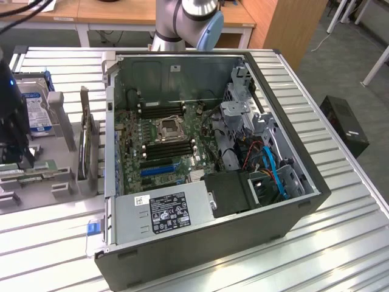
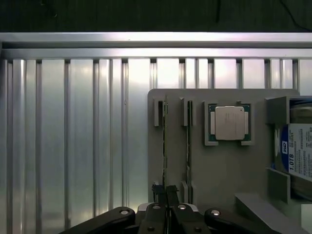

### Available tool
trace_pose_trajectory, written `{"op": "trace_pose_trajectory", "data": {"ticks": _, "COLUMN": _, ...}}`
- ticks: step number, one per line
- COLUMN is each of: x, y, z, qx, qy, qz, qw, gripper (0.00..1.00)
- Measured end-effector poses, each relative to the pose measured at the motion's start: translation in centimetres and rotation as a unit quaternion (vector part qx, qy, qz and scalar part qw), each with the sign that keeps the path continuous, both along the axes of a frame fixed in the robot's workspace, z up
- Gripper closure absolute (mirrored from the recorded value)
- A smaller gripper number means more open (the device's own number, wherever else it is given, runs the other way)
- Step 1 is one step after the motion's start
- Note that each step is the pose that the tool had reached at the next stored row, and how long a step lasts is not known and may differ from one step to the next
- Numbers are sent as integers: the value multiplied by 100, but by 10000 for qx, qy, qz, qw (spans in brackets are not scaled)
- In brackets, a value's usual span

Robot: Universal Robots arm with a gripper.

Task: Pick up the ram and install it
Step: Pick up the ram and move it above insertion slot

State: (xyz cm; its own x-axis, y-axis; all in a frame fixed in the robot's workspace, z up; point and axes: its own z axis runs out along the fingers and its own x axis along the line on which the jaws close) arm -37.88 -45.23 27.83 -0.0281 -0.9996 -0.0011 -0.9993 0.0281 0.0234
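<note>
As claw (image 2: 165,191) clamps ram (image 2: 164,141), grey tray (image 2: 219,168) beneath.

Your counter (image 1: 340,231) is made of ribbed aluminium slats, and they catch bright light along the near edge. Beyond its far edge you have pale wooden desks (image 1: 121,12) and a wooden panel (image 1: 292,27). Off the edge at the exterior view's right lies grey floor (image 1: 340,67), with a black box (image 1: 344,125) standing on it and white table legs (image 1: 375,66).
</note>
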Motion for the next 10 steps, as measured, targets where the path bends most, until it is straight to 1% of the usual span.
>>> {"op": "trace_pose_trajectory", "data": {"ticks": 10, "x": 0, "y": 0, "z": 398, "qx": 0, "qy": 0, "qz": 1, "qw": 10000, "gripper": 88}}
